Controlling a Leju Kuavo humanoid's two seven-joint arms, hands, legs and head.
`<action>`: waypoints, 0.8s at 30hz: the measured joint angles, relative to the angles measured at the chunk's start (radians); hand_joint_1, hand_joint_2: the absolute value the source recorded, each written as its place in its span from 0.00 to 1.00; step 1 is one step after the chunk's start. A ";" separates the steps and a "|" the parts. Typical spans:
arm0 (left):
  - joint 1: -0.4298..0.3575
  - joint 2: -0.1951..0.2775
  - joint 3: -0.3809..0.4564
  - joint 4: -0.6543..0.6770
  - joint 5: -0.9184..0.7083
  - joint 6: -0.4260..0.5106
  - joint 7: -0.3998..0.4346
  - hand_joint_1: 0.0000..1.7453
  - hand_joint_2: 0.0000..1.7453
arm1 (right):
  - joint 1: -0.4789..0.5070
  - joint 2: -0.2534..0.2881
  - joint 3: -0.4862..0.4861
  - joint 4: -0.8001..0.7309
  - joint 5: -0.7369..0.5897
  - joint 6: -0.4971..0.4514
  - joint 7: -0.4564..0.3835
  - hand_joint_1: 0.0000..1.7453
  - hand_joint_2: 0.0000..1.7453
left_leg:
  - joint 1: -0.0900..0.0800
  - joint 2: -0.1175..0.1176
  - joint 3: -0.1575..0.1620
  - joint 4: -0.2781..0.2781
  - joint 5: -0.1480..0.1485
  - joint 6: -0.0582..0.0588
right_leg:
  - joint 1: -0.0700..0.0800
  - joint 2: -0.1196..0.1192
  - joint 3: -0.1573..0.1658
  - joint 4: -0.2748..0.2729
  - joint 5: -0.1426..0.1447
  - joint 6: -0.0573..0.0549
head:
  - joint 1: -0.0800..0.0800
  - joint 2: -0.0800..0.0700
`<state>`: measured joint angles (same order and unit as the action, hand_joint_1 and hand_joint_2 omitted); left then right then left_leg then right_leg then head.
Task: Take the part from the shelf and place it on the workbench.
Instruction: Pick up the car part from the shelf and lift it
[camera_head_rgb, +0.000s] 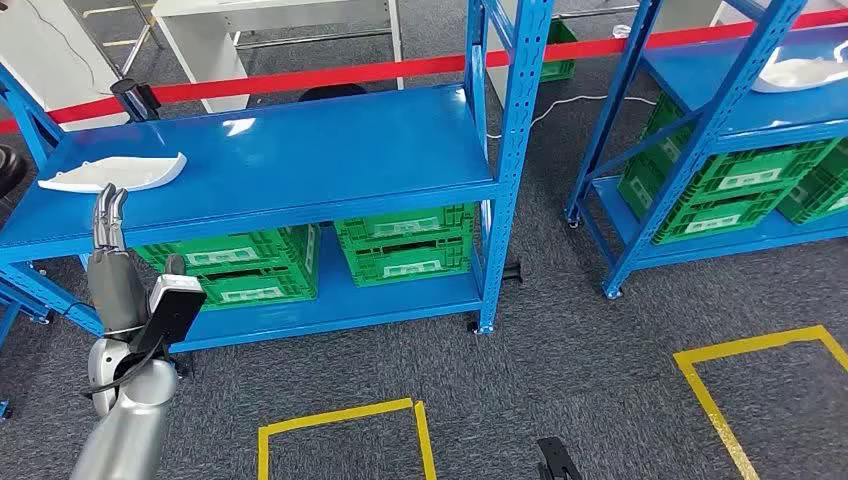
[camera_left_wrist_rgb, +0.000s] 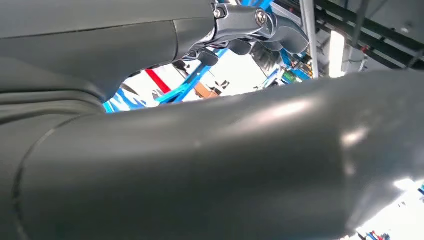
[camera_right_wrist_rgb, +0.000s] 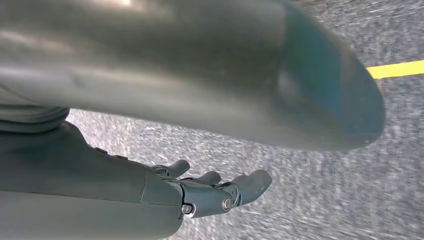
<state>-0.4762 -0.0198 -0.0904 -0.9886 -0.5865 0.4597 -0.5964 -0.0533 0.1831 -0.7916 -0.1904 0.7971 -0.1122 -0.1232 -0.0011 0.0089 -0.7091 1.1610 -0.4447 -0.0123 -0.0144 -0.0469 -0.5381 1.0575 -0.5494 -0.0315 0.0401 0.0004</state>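
second white part (camera_head_rgb: 805, 72): cut by right edge | carpet (camera_right_wrist_rgb: 320, 200): motion-blurred | left hand (camera_head_rgb: 108, 220): fingertips overlap shelf edge, contact unclear

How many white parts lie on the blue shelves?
2. One part lies on the near shelf's top, just beyond the left hand. Another part lies on the right shelf, partly cut off.

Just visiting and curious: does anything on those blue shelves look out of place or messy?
Nothing stands out. The white part lies flat on the blue shelf, green crates sit neatly below, and the left hand is raised just beneath the part.
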 joint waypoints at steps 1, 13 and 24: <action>0.000 0.000 0.000 0.000 0.001 0.000 0.000 0.00 0.00 | 0.000 0.000 0.000 0.000 0.000 0.000 0.000 0.00 0.00 | -0.008 0.018 0.012 -0.035 0.017 0.008 | 0.001 -0.004 0.004 -0.002 -0.003 0.001 | 0.000 0.000; 0.000 -0.005 0.003 -0.003 0.006 0.001 -0.008 0.00 0.00 | -0.001 -0.001 0.000 0.001 0.002 0.001 0.003 0.00 0.00 | -0.012 -0.041 0.083 -0.144 0.018 0.044 | 0.002 0.041 -0.141 0.257 -0.106 0.048 | -0.001 0.000; -0.008 -0.009 0.004 0.016 0.013 0.001 -0.023 0.00 0.00 | -0.002 -0.005 -0.001 0.002 0.002 0.000 0.002 0.00 0.00 | -0.001 -0.081 0.059 -0.073 -0.033 -0.018 | -0.013 0.082 -0.066 -0.004 0.060 0.013 | -0.007 0.000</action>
<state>-0.4846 -0.0288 -0.0864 -0.9726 -0.5732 0.4602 -0.6199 -0.0553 0.1783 -0.7922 -0.1888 0.7992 -0.1119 -0.1217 -0.0017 -0.0720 -0.6496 1.0884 -0.4781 -0.0307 -0.0274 0.0350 -0.6042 1.0540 -0.4896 -0.0185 0.0329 0.0004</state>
